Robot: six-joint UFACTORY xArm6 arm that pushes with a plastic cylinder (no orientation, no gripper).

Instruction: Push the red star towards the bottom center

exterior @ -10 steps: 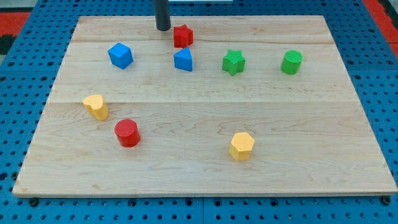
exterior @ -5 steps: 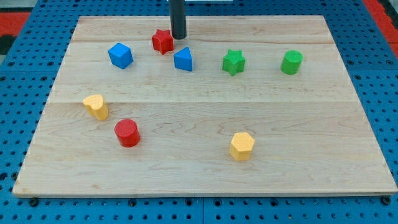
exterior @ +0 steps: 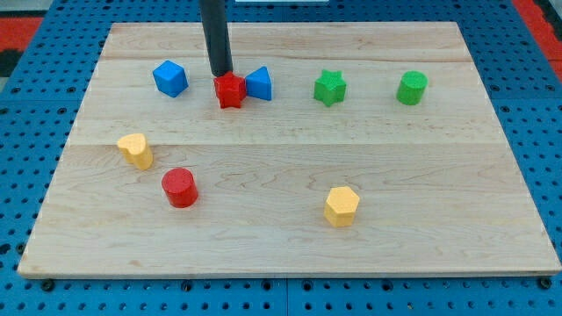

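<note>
A pale wooden table (exterior: 290, 254) lies on blue pegboard. From the view's left: a blue cube (exterior: 170, 78), then my tip (exterior: 221, 73) touching the top edge of the red star (exterior: 230, 90), whose right side meets a blue wedge (exterior: 259, 83). There is no pincer, only a rod. Push straight down-view, slightly rightward, staying centred behind the star so it doesn't slip aside.

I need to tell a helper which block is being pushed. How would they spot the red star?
On the wooden board, look along the row of blocks near the view's top. The red star sits just below my tip, close beside the blue block on its right. It is the only red star; the red cylinder lies lower down.
</note>
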